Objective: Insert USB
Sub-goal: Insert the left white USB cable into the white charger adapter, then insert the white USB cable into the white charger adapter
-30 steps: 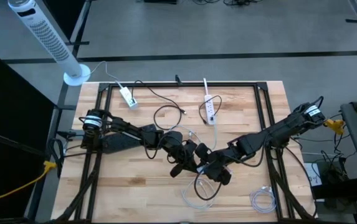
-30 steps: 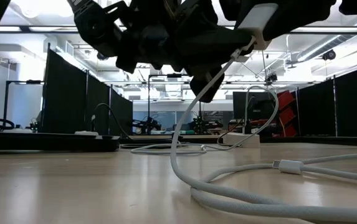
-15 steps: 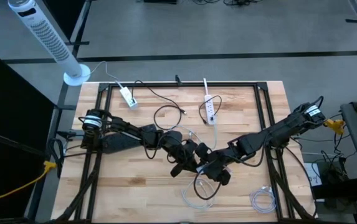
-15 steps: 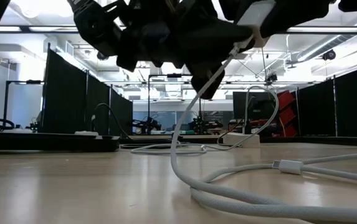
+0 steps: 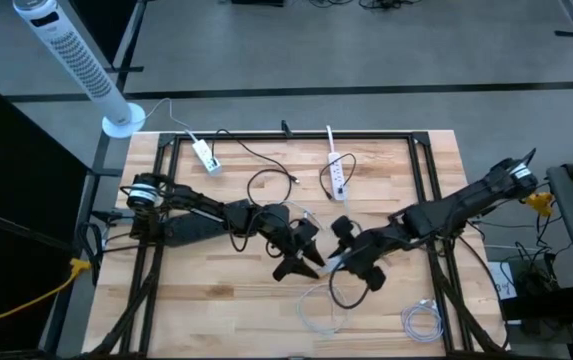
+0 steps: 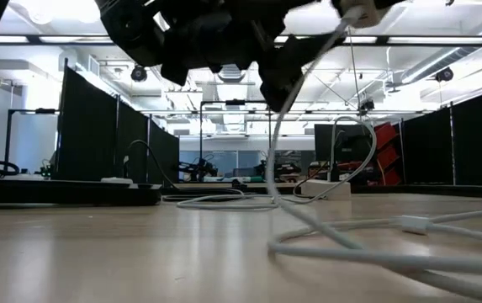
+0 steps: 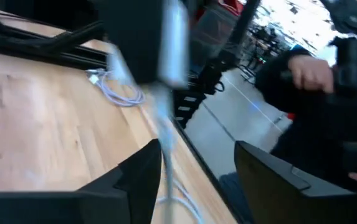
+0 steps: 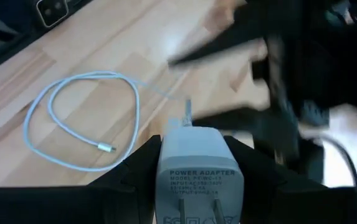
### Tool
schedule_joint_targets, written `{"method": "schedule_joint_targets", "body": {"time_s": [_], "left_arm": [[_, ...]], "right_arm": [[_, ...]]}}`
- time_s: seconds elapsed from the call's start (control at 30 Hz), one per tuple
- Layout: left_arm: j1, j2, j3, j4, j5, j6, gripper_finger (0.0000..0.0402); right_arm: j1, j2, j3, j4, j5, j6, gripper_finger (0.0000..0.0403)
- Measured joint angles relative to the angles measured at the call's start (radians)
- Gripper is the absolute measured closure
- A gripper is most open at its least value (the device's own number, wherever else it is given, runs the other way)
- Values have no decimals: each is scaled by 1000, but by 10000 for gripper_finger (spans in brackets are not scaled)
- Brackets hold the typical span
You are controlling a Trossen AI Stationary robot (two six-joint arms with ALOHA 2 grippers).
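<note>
The adapter (image 8: 200,171) is a small, rigid white block, light, with smooth faces that may slip. It sits pinched between the right gripper's (image 5: 351,262) fingers, lifted clear of the table (image 5: 216,300) near its centre. Grip it on the two flat sides, as now, leaving the port end free.

The cable (image 5: 316,300) is thin, soft and springy. It hangs from the grippers and coils loosely on the table toward 6 o'clock of them. It offers no push resistance, so hold must be taken on the stiff plug shell, never on the cord.

The left gripper (image 5: 304,252) sits just at 9 o'clock of the right one. In the left wrist view its fingers (image 7: 134,180) stand spread, with a white length that is probably the plug end of the cable blurred in front of them; whether anything is clamped cannot be told with confidence.

A spare cable (image 8: 85,118) lies coiled on the table, apart from both grippers.
</note>
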Motion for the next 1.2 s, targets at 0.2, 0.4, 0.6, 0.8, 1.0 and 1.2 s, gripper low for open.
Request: {"method": "schedule_joint_targets", "body": {"time_s": [0.2, 0.4, 0.6, 0.8, 1.0, 1.2], "left_arm": [[-22, -1, -2, -7, -17, 123, 206], [-59, -1, -3, -12, -114, 244, 223], [-82, -1, -5, -31, -124, 256, 243], [-127, -1, -5, -14, -248, 286, 260], [-140, 0, -5, 83, -277, 294, 275], [-141, 0, -5, 154, -278, 294, 286]], "right_arm": [[57, -54, 0, -205, 9, 316, 262], [204, -39, -12, -322, -50, 703, 262], [421, -15, -20, -319, -77, 1083, 262], [633, 30, -22, -313, -78, 1540, 262], [748, 121, -23, -313, -106, 2000, 262], [769, 250, -23, -311, -154, 2251, 262]]}}
